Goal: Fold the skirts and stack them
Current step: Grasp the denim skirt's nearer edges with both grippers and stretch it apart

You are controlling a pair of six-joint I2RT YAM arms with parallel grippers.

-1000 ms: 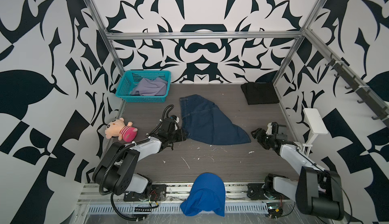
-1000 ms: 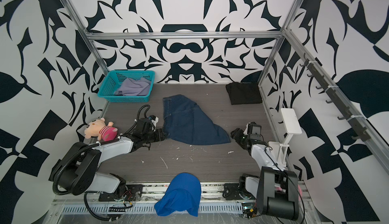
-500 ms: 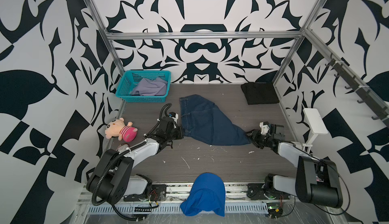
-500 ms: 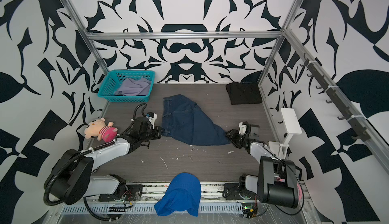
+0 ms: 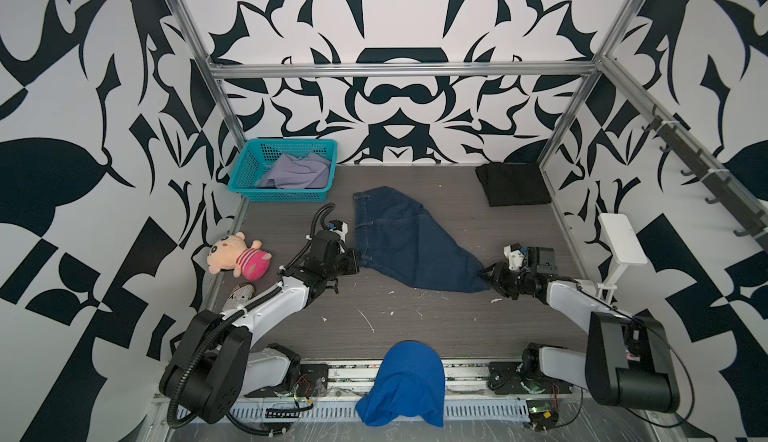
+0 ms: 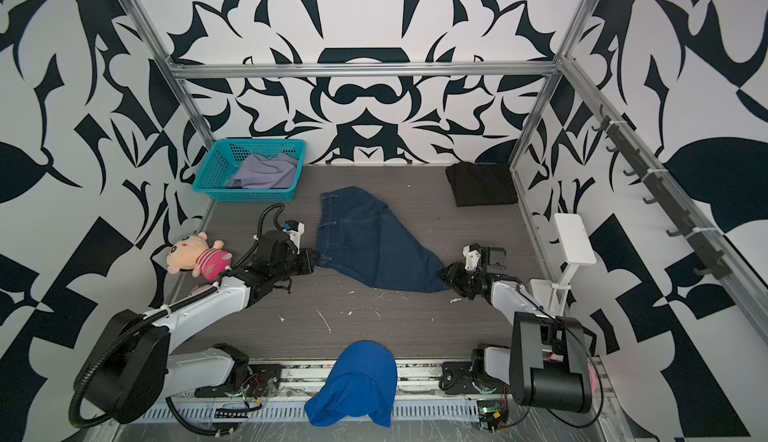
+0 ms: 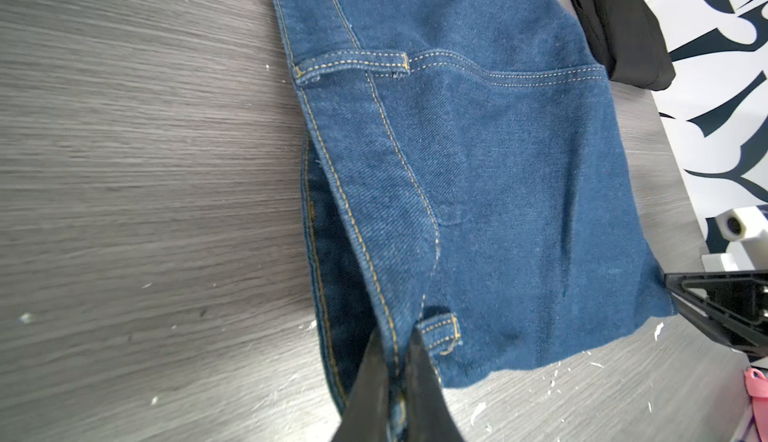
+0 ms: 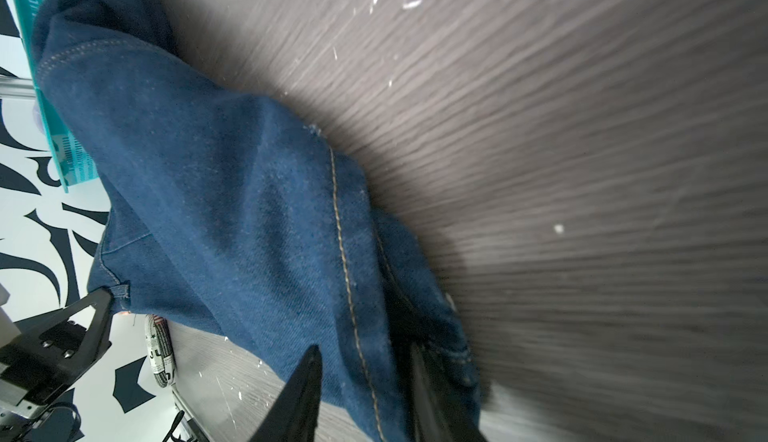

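The dark blue denim skirt (image 5: 407, 244) (image 6: 374, 240) lies spread on the table's middle. My left gripper (image 5: 356, 262) (image 7: 395, 361) is shut on its stitched waistband edge (image 7: 374, 278) beside a belt loop. My right gripper (image 5: 487, 278) (image 8: 365, 361) sits at the skirt's pointed right corner; its jaws stand apart with a fold of denim (image 8: 228, 190) between them. The black skirt (image 5: 515, 184) (image 6: 482, 184) lies folded at the back right. The lavender-grey skirt (image 5: 297, 172) (image 6: 266, 172) sits bunched in the basket.
A teal basket (image 5: 278, 197) stands at the back left. A plush toy (image 5: 237, 255) lies by the left wall. A bright blue mesh cloth (image 5: 403, 381) hangs over the front rail. A white stand (image 5: 621, 244) rises at the right edge. White specks dot the table.
My left gripper has shut on the denim waistband. My right gripper has moved left onto the skirt's corner, and its jaws have narrowed around the cloth.
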